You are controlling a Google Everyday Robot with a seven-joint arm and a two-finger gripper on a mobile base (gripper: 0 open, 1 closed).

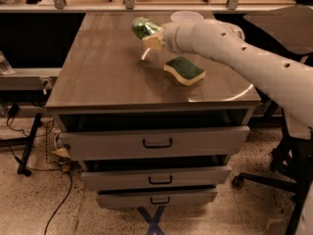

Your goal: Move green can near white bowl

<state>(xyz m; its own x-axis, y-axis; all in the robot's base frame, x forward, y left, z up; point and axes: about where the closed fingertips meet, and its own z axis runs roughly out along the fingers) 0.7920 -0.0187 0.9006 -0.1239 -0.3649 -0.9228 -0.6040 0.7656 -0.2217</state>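
My gripper (149, 35) is shut on the green can (142, 27), a green-and-white patterned can held tilted above the far middle of the table. The white bowl (187, 17) sits at the far edge of the table, just right of the can and partly hidden behind my white arm (230, 48). The arm reaches in from the right across the table.
A yellow sponge with a green top (184, 70) lies on the brown table (107, 77), right of centre and in front of the gripper. Below the top are three grey drawers (156, 143). A chair base (254, 180) stands at the lower right.
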